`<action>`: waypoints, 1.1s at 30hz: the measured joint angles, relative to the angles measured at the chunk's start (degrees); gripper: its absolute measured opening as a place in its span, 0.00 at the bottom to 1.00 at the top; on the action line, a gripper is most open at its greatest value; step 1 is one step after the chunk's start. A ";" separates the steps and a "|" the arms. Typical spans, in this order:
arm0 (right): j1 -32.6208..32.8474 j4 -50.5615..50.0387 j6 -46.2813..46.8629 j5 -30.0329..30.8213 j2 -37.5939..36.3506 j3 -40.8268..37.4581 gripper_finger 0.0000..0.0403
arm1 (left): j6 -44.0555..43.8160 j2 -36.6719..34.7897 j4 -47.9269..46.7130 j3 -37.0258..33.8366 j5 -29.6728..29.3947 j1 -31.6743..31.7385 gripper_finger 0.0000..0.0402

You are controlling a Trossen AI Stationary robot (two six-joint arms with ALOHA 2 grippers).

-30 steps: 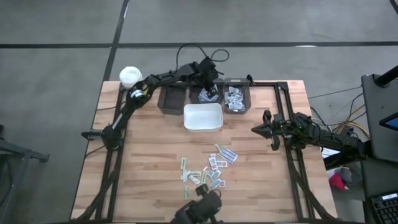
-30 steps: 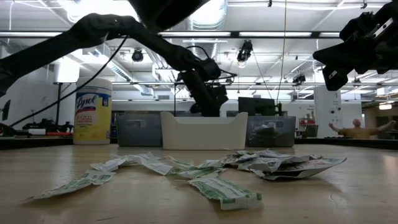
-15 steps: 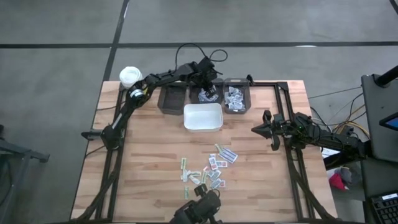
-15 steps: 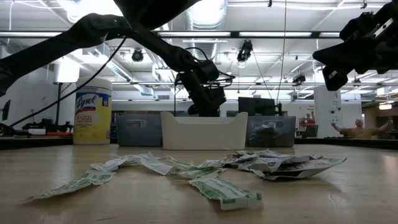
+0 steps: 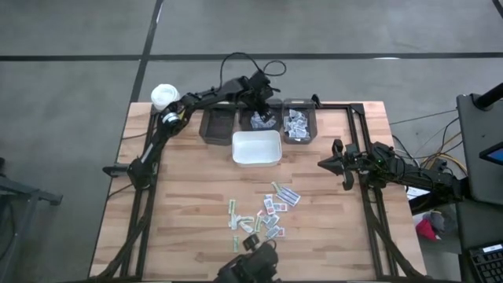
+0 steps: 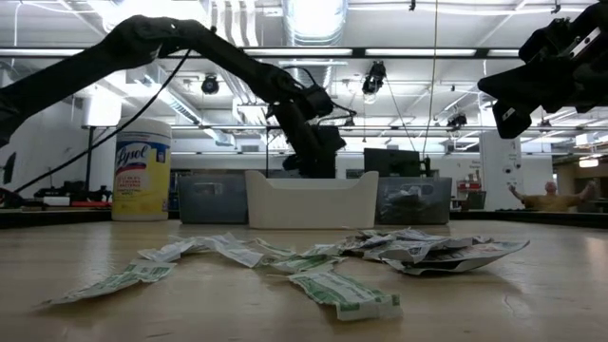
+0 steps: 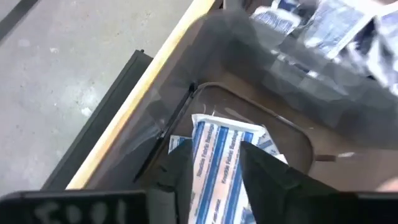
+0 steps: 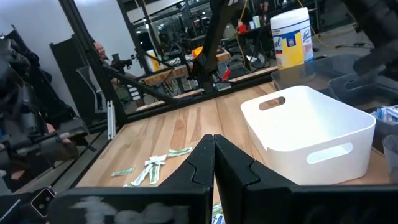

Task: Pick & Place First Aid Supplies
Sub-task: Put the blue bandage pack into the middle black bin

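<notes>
Several first aid supplies [image 5: 266,214] lie scattered on the wooden table near its front edge, with more in the dark bins at the far edge. My left gripper [image 5: 262,110] hangs over the middle bin [image 5: 253,126], tipped down into it. In the left wrist view its fingers [image 7: 216,165] stand open. A white packet with blue stripes [image 7: 217,140] lies on the bin floor and shows through the gap between them; whether they touch it, I cannot tell. My right gripper [image 5: 324,163] waits shut at the table's right side, pointing level toward the left edge.
A white tub [image 5: 256,148] stands in front of the three dark bins; the right bin [image 5: 299,124] holds several packets. A wipes canister [image 5: 163,97] stands at the far left corner. Black frame rails run along both sides. A person [image 6: 546,198] is in the room behind.
My left gripper has stayed over the middle bin, and its wrist has rolled a little. My right arm has kept still.
</notes>
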 joint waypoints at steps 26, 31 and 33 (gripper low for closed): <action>0.00 -0.02 -0.17 -0.02 0.00 0.00 0.02 | 2.54 -17.30 -7.57 0.00 -3.46 -24.87 0.35; 0.02 -0.04 -0.17 -0.02 0.00 0.00 0.02 | 8.53 -15.04 -7.20 -0.52 -14.47 -34.19 0.35; 0.00 -0.04 -0.18 0.00 0.04 0.00 0.02 | 9.75 -13.75 -5.90 -1.19 -18.84 -36.90 0.35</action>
